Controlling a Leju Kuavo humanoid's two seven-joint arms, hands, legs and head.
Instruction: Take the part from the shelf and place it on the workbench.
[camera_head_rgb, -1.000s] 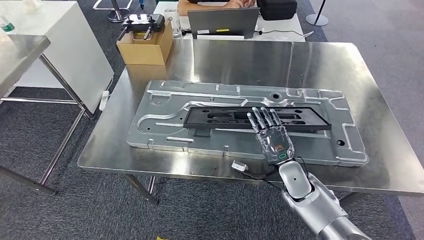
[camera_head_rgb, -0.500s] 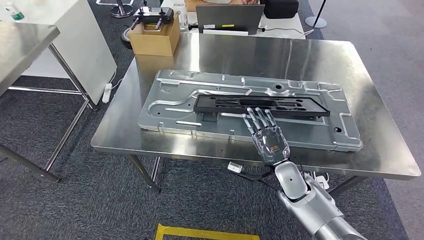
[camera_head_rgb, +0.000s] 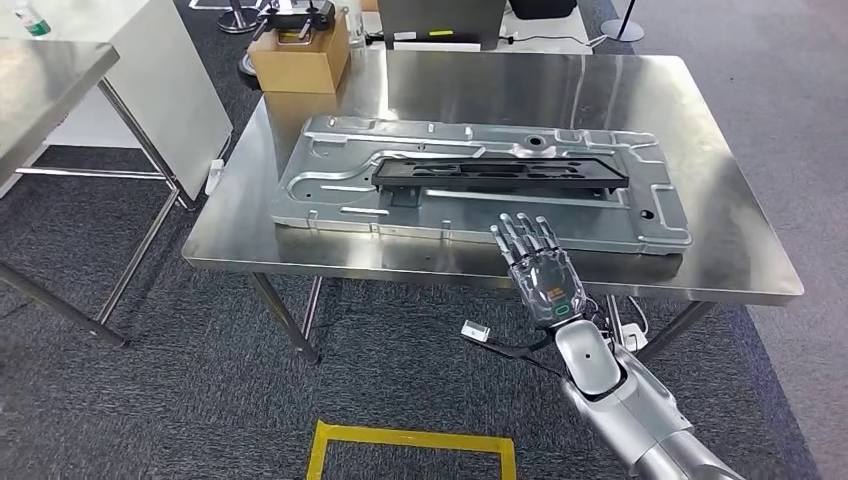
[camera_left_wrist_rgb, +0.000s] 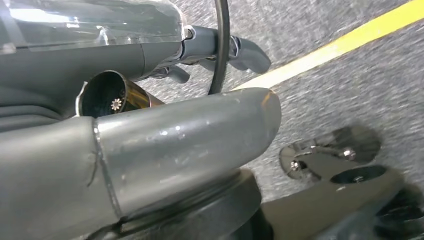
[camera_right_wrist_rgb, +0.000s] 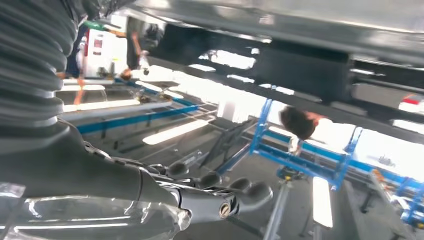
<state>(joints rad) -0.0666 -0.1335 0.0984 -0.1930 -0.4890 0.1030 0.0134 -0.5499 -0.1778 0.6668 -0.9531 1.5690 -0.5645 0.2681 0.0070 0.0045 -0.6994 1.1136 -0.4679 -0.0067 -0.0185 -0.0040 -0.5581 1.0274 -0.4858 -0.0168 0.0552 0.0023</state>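
Over the last second my head view has pulled back from the tabletop (camera_head_rgb: 740, 270), so I read the whole shift as the robot stepping away, not the things moving. A second ago the right robot hand (camera_head_rgb: 540, 270) reached over the black part (camera_head_rgb: 500, 175). Now it hangs at the near edge of the tabletop, clear of the part, fingers straight and spread, holding nothing. The part lies flat on the large silver panel (camera_head_rgb: 330, 190), along its length, and looks unmoved relative to that panel. I take that to mean the placing is done and this is the retreat.

The left robot hand (camera_left_wrist_rgb: 150, 150) hangs low over grey carpet beside a yellow floor line (camera_left_wrist_rgb: 350, 40). Its thumb fills much of the wrist view and some dark fingers show beyond it, but I cannot tell whether they are curled or apart.

By count:
- One black part, one silver panel beneath it.
- One steel tabletop carrying both, plus one cardboard box (camera_head_rgb: 300, 65) at its far left corner, with a dark device (camera_head_rgb: 295, 15) on top that I cannot identify.
- A second steel table (camera_head_rgb: 50, 90) stands well apart to the left.
- One yellow-taped square (camera_head_rgb: 410, 440) on the floor in front of me.
- One small white tag (camera_head_rgb: 477, 331) dangling on a cable near my right wrist.
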